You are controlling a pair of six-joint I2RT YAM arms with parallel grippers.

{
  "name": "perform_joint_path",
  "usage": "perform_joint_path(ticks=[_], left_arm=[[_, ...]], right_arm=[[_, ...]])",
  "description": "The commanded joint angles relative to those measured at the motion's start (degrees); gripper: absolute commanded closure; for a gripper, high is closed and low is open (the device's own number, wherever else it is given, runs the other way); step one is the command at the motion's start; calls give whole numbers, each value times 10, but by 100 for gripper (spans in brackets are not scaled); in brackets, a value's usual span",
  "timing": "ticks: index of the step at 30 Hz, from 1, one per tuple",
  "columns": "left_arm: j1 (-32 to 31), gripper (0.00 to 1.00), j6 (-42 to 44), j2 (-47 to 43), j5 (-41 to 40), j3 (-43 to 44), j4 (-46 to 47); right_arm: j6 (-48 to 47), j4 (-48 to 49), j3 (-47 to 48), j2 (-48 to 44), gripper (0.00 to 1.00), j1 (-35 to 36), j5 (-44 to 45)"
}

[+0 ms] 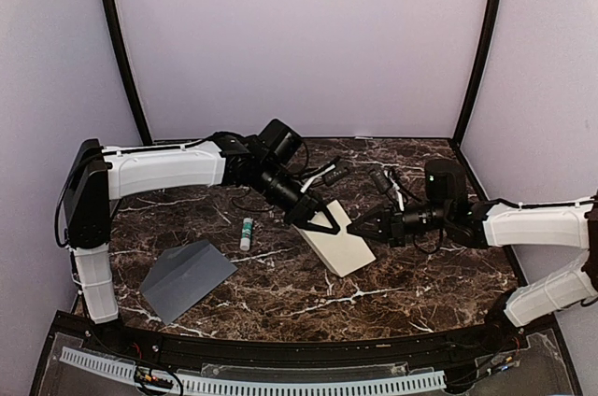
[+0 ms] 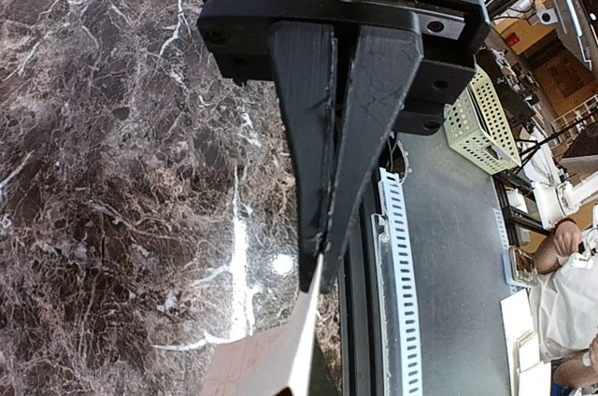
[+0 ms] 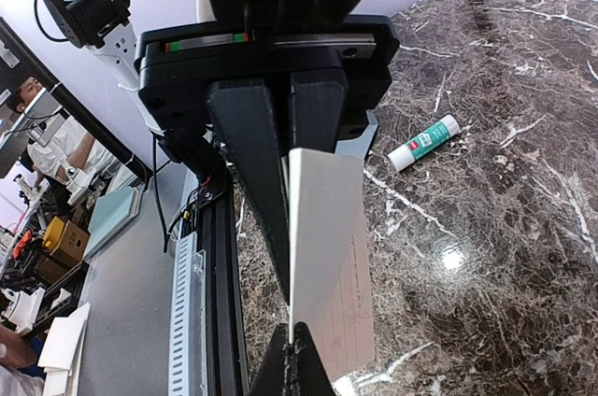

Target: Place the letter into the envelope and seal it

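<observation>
Over the middle of the worktop (image 1: 392, 293) the letter (image 1: 338, 248) is pinched from both sides, left fingers (image 1: 320, 221) clamped on its far edge, right fingers (image 1: 364, 231) clamped on its right edge. Best hold the right grip firm and let the left one open next, before carrying it to the envelope (image 1: 187, 279), flat near the near-left corner. A glue stick (image 1: 246, 233) lies between them, so pass above it.

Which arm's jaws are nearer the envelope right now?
Left. The left gripper, jaws shut on the letter, is right of the envelope; the right gripper holds the letter's other edge, farther off.
</observation>
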Motion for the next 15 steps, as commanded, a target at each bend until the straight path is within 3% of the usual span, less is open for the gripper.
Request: perform_joint_path(ticks=[1, 5, 12, 15], left_arm=[[-2, 100, 6, -31, -9, 1, -8], [-2, 95, 7, -36, -35, -1, -14], [-3, 60, -18, -73, -130, -27, -1], [-3, 52, -41, -84, -167, -37, 7]], right_arm=[[3, 12, 3, 7, 100, 2, -3], [4, 1, 4, 0, 100, 3, 11], [11, -26, 1, -24, 100, 3, 55], [19, -22, -3, -30, 100, 3, 62]])
